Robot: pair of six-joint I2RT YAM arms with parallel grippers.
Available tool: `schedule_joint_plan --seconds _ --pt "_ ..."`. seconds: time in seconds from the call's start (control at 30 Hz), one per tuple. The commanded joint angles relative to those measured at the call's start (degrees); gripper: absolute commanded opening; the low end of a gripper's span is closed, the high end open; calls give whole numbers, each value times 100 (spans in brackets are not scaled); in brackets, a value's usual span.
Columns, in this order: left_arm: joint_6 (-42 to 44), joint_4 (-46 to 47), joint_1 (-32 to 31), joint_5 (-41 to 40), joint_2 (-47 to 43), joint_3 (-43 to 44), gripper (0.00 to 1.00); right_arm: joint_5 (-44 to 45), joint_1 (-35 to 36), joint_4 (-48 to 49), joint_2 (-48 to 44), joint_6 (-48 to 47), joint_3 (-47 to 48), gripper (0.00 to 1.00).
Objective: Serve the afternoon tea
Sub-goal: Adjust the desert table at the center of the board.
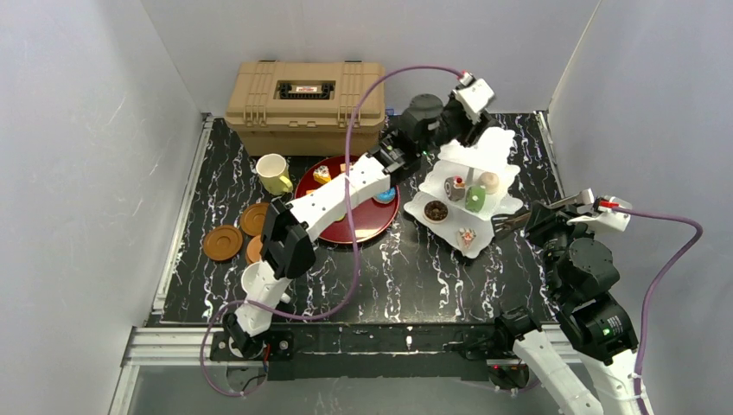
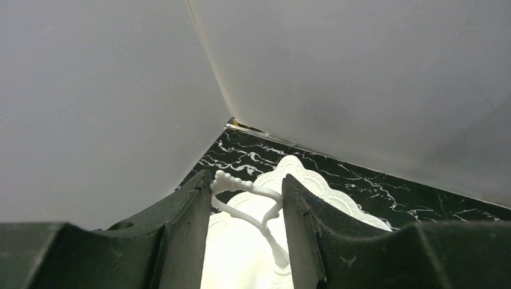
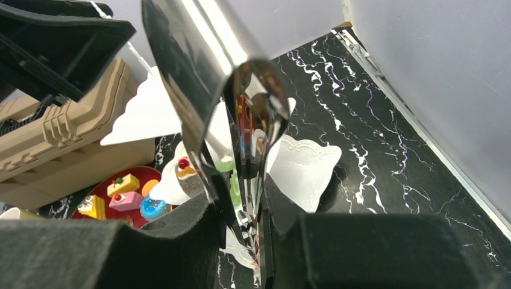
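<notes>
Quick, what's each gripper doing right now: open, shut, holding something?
Left gripper: closed on the wire loop handle atop the white three-tier scalloped stand.
Right gripper: closed on shiny metal tongs.

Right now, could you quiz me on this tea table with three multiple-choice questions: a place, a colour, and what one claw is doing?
1. Where is the pale-yellow mug? A left of the big tray; B on the stand; C atop the case.
2. The tray's colour? A blue; B dark red; C green.
3. The right gripper is: A open, empty; B shut on shiny tongs; C holding a saucer.
Answers: A, it stands by the tray's left rim; B, red shows around the cakes; B, it pinches the tongs.
</notes>
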Motion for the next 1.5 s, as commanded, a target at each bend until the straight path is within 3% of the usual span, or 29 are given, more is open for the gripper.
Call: schedule_joint_plan --seconds 0.0,0.5,0.63,0.83,0.93,1.0,1.1,1.17,1.23,1.47 --pt "-719 -68 409 1272 -376 440 3 -37 -6 306 -42 78 36 29" --pt "-1040 -36 458 3217 -101 1155 2 -128 -6 405 26 195 -70 29" --pt "-1081 127 458 3271 -21 1219 3 -129 -6 407 34 182 -53 29" --pt "-886 195 491 3430 -151 852 4 -121 -6 395 28 164 -14 29" --pt "-882 198 485 3530 -485 264 7 -118 -6 356 16 150 9 29" --pt "-748 198 420 3322 -848 -328 10 -98 -6 353 4 106 9 29" --pt "-606 191 241 2800 -1459 -1249 26 -77 -6 350 3 91 10 29" --pt "-520 158 74 2382 -1792 -1737 28 -76 -6 354 7 85 -11 29" --pt "-342 141 -104 2006 -2048 -2091 42 -78 -6 337 3 86 -33 29" --pt "-128 123 -394 1150 -2181 -2195 46 -44 -6 297 -102 119 -107 28"
